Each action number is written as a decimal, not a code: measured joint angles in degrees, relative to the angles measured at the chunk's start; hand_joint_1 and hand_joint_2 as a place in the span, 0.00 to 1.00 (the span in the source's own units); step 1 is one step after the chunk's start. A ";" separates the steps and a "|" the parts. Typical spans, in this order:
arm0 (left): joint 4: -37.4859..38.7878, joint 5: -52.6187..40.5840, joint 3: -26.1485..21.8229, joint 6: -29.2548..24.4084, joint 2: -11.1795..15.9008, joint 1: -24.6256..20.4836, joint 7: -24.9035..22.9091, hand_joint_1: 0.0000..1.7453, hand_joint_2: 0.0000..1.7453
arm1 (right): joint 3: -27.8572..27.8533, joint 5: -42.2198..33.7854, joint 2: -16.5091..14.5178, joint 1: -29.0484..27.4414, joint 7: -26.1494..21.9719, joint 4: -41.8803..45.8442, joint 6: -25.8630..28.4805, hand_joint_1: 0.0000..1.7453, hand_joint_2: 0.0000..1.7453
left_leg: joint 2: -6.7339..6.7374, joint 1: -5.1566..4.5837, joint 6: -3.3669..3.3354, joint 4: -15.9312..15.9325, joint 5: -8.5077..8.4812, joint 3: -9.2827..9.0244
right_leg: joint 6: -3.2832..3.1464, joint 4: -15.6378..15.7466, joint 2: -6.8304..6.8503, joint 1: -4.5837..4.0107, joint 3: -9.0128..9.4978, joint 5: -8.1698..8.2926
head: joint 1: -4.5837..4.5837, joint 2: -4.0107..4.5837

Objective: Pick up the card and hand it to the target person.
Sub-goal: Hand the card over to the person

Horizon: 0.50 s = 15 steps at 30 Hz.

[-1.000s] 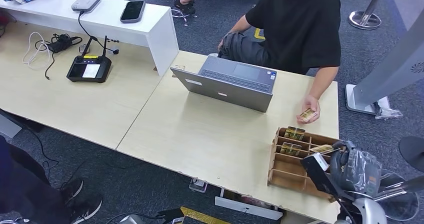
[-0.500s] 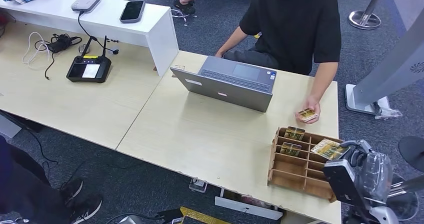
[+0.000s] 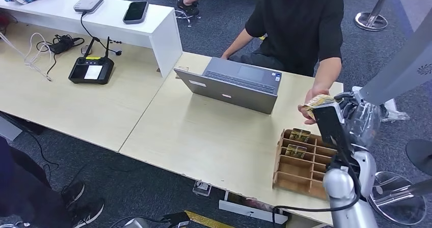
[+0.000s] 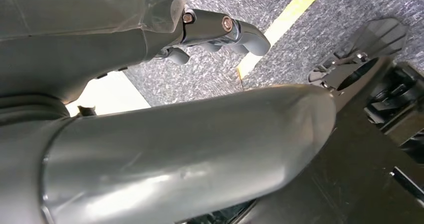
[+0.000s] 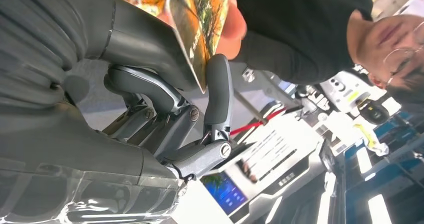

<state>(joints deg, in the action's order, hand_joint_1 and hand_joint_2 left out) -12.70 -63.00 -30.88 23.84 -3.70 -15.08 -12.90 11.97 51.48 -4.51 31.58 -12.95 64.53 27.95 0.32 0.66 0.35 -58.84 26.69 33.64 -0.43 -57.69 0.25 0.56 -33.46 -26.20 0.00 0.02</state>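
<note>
right hand point(image 3: 356, 117) pinches card point(image 5: 197, 24) between thumb and fingers point(image 5: 218, 91) | person's hand point(image 3: 312, 107) just beyond card's far edge, touching | left hand point(image 4: 220, 31) curled, holding nothing

The card point(image 3: 319, 101) is thin, printed in orange and yellow, tilted on edge and pinched between thumb and finger of the right hand point(image 3: 356, 117). It meets the person's hand point(image 3: 312, 106), at the wooden rack's point(image 3: 300, 162) 12 o'clock.
</note>
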 joint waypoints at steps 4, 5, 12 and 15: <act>0.00 0.21 0.02 0.08 -0.13 -0.45 -0.67 0.00 0.00 | 0.12 2.22 -1.85 6.31 1.42 -10.37 2.34 0.99 1.00 | -0.02 -0.01 -0.03 0.00 -0.02 0.02 | 0.01 0.00 0.04 0.00 0.00 0.02 | -0.01 0.00; 0.00 0.25 0.02 0.10 -0.15 -0.50 -0.69 0.00 0.00 | 0.13 2.73 -2.24 7.59 1.81 -12.70 2.77 0.99 1.00 | -0.03 -0.01 -0.03 -0.01 -0.02 0.02 | 0.01 0.00 0.04 0.00 0.00 0.02 | -0.01 0.00; 0.00 0.58 0.01 0.13 -0.15 -0.90 -1.50 0.00 0.00 | 0.18 5.23 -3.61 12.89 3.85 -24.33 5.22 0.98 1.00 | -0.10 -0.02 -0.04 -0.01 -0.02 0.06 | 0.01 0.01 0.10 0.01 -0.01 0.02 | 0.00 0.00; 0.00 1.12 -0.01 -0.03 -0.12 -0.84 -1.40 0.00 0.00 | 0.18 5.53 -3.90 13.70 3.97 -27.42 5.24 0.98 1.00 | -0.10 -0.01 -0.04 -0.01 -0.02 0.06 | 0.01 0.01 0.10 0.01 -0.01 0.02 | -0.01 0.00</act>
<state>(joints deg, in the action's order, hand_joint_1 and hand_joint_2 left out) -12.70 -61.88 -30.88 23.80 -3.82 -15.92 -14.29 12.15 57.01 -8.40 45.28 -8.98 37.11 33.19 0.22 0.65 0.31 -58.85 26.67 33.71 -0.42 -57.68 0.35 0.56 -33.48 -26.18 -0.01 0.02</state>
